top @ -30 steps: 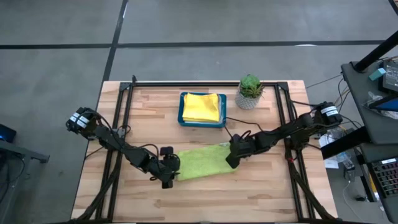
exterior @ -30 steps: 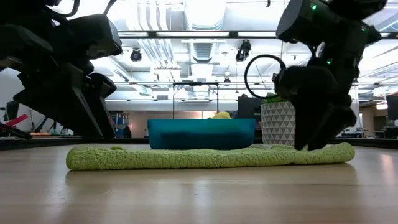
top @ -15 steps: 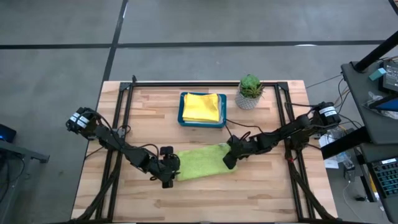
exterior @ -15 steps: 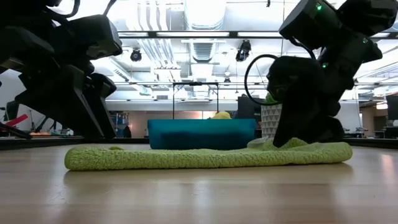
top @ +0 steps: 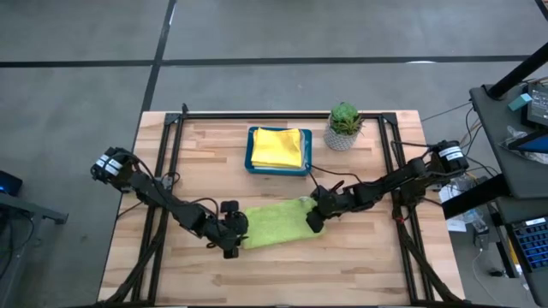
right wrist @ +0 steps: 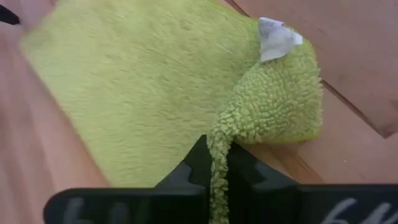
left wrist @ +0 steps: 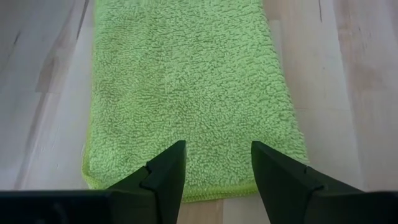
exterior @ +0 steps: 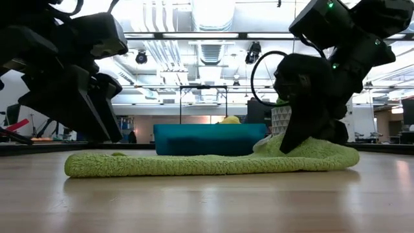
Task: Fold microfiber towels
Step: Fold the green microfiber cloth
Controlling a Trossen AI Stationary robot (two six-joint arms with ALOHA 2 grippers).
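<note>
Towel (top: 274,223) between left gripper (top: 233,229) and right gripper (top: 313,219), tray (top: 278,168) behind it, plant (top: 344,125) right of tray

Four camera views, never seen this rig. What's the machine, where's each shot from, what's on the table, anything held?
It is a two-armed robot at a wooden table. One picture looks straight down, one sits at table height, and one camera rides on each wrist. A lime green towel, folded into a strip, lies mid-table. Behind it a teal tray holds a folded yellow towel, beside a potted plant. The right gripper is shut on the green towel's edge near its white tag. The left gripper is open at the strip's other end, holding nothing.
</note>
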